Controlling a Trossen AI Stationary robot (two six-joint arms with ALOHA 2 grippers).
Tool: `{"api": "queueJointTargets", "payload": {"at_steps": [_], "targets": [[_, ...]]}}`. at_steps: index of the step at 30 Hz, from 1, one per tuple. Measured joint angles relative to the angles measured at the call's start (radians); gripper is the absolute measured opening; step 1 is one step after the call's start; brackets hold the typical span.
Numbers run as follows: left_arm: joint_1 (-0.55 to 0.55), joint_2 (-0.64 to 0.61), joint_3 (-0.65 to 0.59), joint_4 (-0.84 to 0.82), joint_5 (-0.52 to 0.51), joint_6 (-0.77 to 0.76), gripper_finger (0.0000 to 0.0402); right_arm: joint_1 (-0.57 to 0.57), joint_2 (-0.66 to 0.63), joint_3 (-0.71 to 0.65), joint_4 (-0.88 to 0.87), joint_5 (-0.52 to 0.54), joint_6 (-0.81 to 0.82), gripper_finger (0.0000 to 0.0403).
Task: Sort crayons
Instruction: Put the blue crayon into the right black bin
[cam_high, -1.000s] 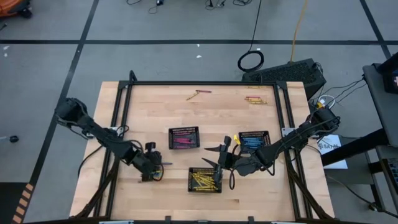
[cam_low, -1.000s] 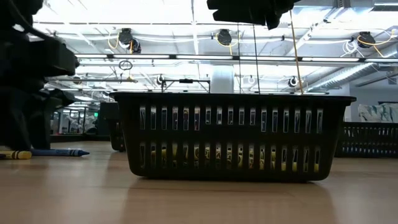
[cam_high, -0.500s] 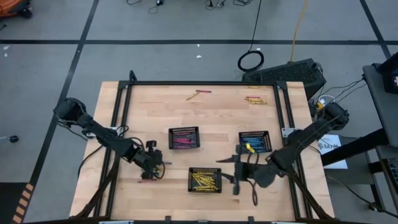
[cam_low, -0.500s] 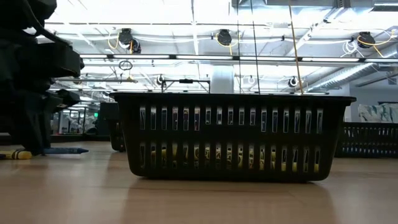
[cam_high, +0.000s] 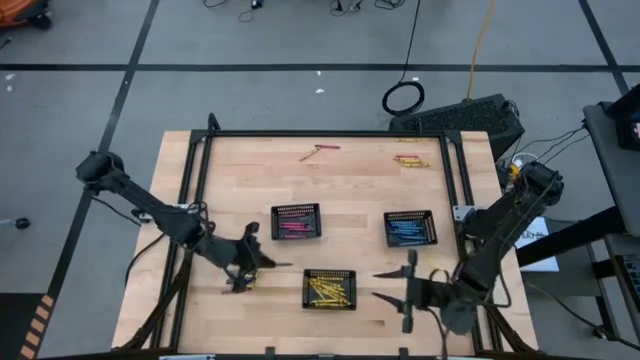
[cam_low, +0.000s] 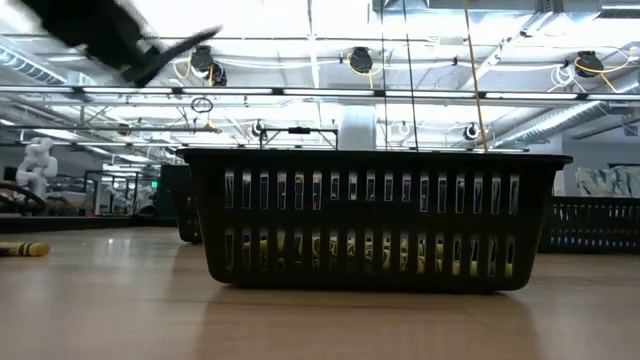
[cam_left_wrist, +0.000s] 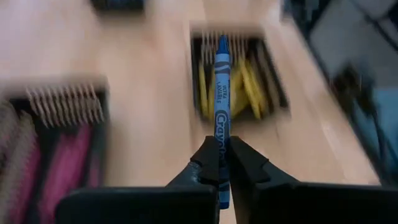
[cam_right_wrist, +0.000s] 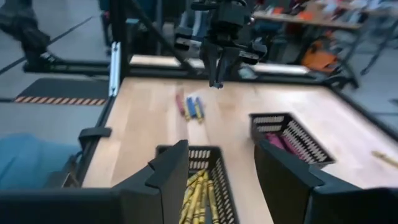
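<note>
My left gripper (cam_high: 258, 265) hovers left of the yellow tray (cam_high: 329, 288), shut on a blue crayon (cam_left_wrist: 221, 93) whose tip points toward the table's right. A few loose crayons (cam_high: 238, 288) lie on the table below it. My right gripper (cam_high: 380, 285) stands open and holds nothing, right of the yellow tray near the front edge. The yellow tray holds yellow crayons, the pink tray (cam_high: 296, 222) pink ones, and the blue tray (cam_high: 410, 228) blue ones. My left gripper pinches the blue crayon between its two fingers near its blunt back end (cam_left_wrist: 220, 163). The crayon lies along the fingers and sticks out forward past them, its tip (cam_left_wrist: 222, 42) toward the yellow tray. It is lifted clear of the table.
More loose crayons lie at the table's far edge, one group (cam_high: 320, 151) near the middle and another (cam_high: 407, 160) to the right. A yellow crayon (cam_low: 20, 249) lies on the table at the left of the low view. A black frame (cam_high: 330, 133) borders the tabletop.
My left gripper has taken hold of the blue crayon on the table, lifted it clear and tipped up, so the crayon now points toward the yellow tray. My right gripper, still open, has drawn back from above the yellow tray toward the table's near right.
</note>
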Motion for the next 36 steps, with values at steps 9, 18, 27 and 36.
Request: {"api": "queueJointTargets", "payload": {"at_steps": [9,18,27,36], "targets": [[0.357,0.363,0.341,0.125,0.265,0.353,0.0008,0.113,0.0,0.0,0.014,0.296,-0.007,0.0169],[0.513,0.868,0.886,0.135,0.455,0.448,0.0008,0.188,0.0,0.0,0.022,0.508,-0.011,0.0169],[0.547,1.188,1.215,0.141,0.456,0.384,0.0008,0.202,0.0,0.0,0.023,0.529,-0.01,0.0169],[0.553,1.346,1.346,0.212,0.455,0.299,0.0008,0.201,0.0,0.0,0.022,0.528,-0.008,0.0169]]}}
